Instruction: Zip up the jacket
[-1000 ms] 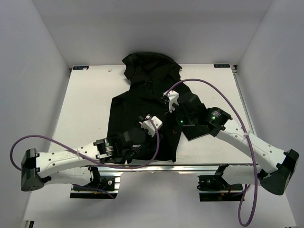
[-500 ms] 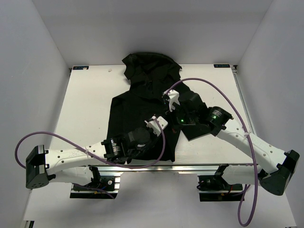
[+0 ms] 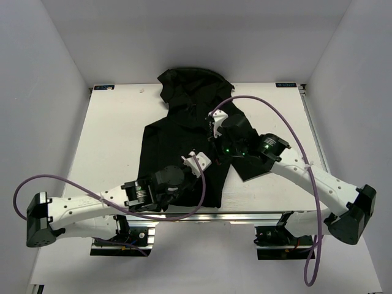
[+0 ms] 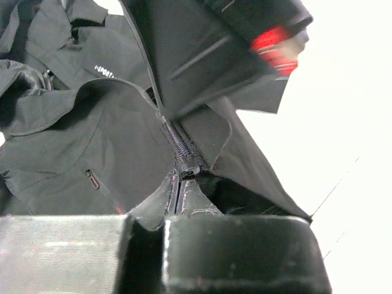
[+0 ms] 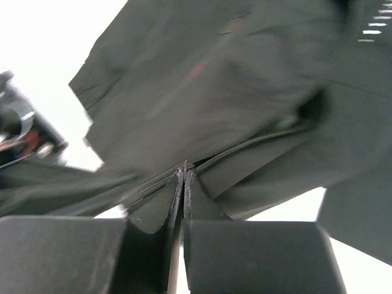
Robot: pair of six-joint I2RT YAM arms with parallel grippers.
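The black hooded jacket (image 3: 177,122) lies on the white table, hood at the far side. My left gripper (image 3: 206,162) sits at the lower front. In the left wrist view my left gripper (image 4: 176,184) is shut on the jacket's edge just below the zipper's (image 4: 176,139) lower end piece (image 4: 188,166). My right gripper (image 3: 212,128) is farther up the front. Seen from the right wrist, that right gripper (image 5: 184,170) is shut on the zipper line (image 5: 245,150). A pale chest mark (image 4: 105,70) shows.
The white table (image 3: 110,135) has bare surface left and right of the jacket, with pale walls close on three sides. Purple cables (image 3: 275,116) loop over both arms. The right gripper's body (image 4: 245,37) hangs blurred above the zipper in the left wrist view.
My left gripper's jaws have gone from open to shut at the zipper's lower end. My right gripper has moved toward the hood, still shut on the zipper.
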